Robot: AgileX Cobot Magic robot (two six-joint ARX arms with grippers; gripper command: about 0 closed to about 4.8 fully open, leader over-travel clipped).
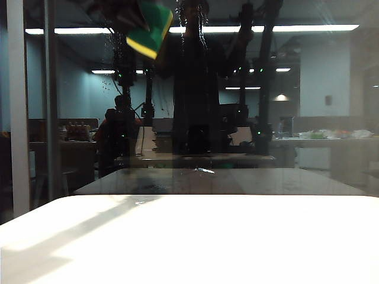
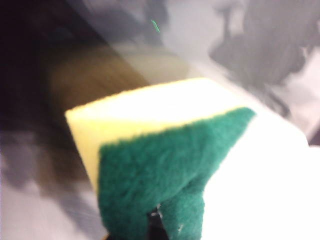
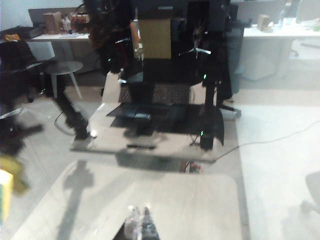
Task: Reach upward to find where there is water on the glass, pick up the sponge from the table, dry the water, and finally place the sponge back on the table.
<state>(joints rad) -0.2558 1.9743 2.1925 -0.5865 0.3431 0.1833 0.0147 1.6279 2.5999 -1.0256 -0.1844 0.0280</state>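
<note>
The sponge [image 1: 149, 28], yellow foam with a green scouring layer, is high against the glass [image 1: 320, 89] at the top left of the exterior view. My left gripper [image 1: 131, 18] is a dark blur beside it and is shut on it. In the left wrist view the sponge [image 2: 165, 150] is in the middle and lower middle of the frame, its green side pinched by the left gripper [image 2: 155, 227]. Thin streaks and droplets of water [image 1: 200, 31] run down the pane just right of the sponge. My right gripper [image 3: 140, 220] is shut and empty, pointing at the pane. The white table [image 1: 237, 236] lies below.
A grey vertical frame bar [image 1: 18, 118] stands at the pane's left. The glass mirrors dark arm shapes [image 1: 263, 77], a dim tabletop [image 1: 225, 180] and bright ceiling light strips [image 1: 308, 28]. A room with desks shows behind.
</note>
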